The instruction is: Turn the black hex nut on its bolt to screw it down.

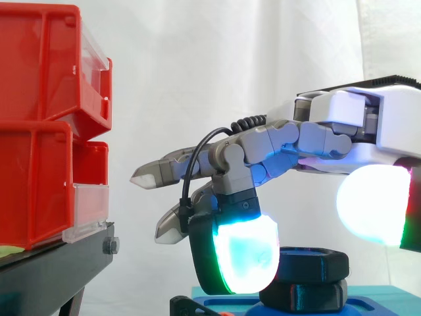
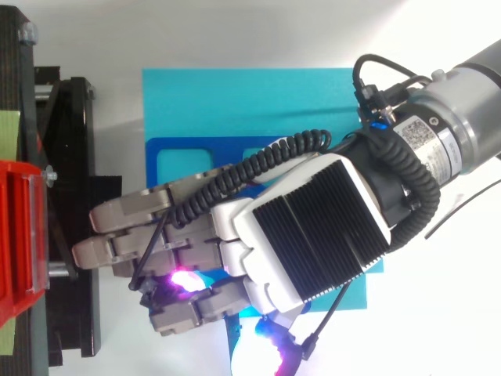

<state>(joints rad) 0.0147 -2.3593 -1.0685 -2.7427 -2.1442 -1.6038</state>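
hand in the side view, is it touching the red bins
No, a gap of white curtain shows between the hand and the red bins.

Two cameras, one beside my work and one above it.

The side view looks level across from close in: my hand [image 1: 329, 141] enters from its right, with the red bins [image 1: 46, 125] on the black stand [image 1: 52, 263] at its left. The top view looks straight down, also close, with the stand along its left edge. Both share my hand, the bins, the stand and the teal mat [image 2: 235, 102].
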